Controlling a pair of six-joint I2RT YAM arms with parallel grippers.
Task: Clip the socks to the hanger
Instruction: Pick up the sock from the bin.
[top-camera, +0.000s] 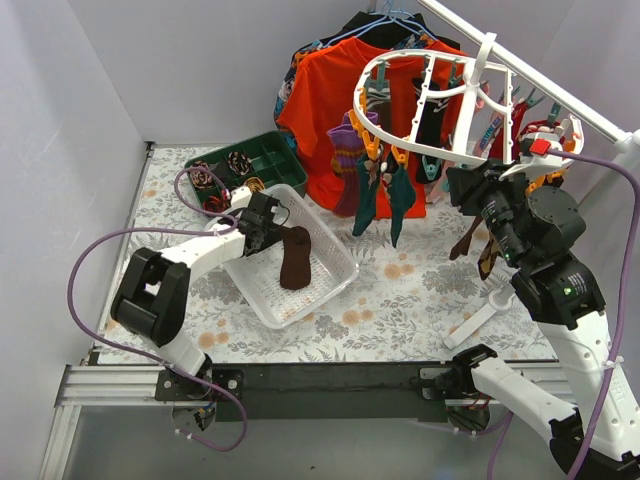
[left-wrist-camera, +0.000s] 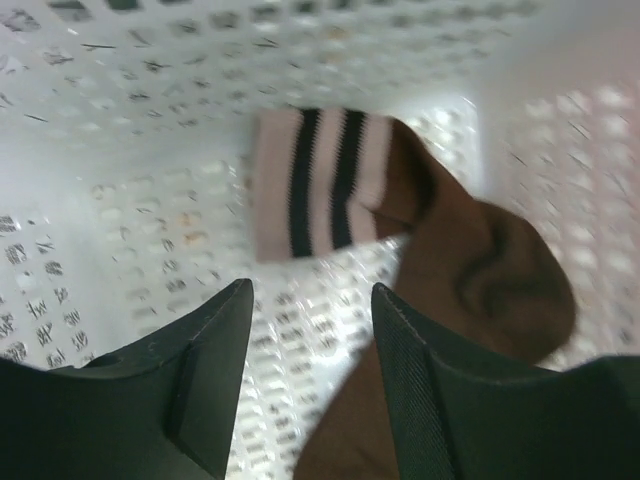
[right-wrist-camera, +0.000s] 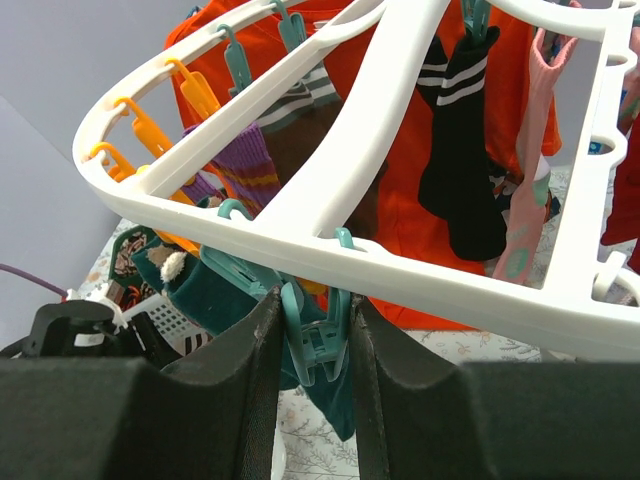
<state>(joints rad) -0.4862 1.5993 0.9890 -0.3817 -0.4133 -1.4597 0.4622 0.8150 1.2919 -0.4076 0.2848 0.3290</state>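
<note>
Beyond the left end effector (left-wrist-camera: 312, 292) lies a brown sock (left-wrist-camera: 480, 275).

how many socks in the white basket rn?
1: a brown sock with striped cuff, lying in the basket below the open left hand. More could hide beneath it.

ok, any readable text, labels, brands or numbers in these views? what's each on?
None readable in any view.
Red patch by the right arm's wrist: too small to tell if it carries print.
Brown sock in the white basket: pink and black stripes only, no lettering.
Hanger and the teal clip on it: no marks visible.
</note>
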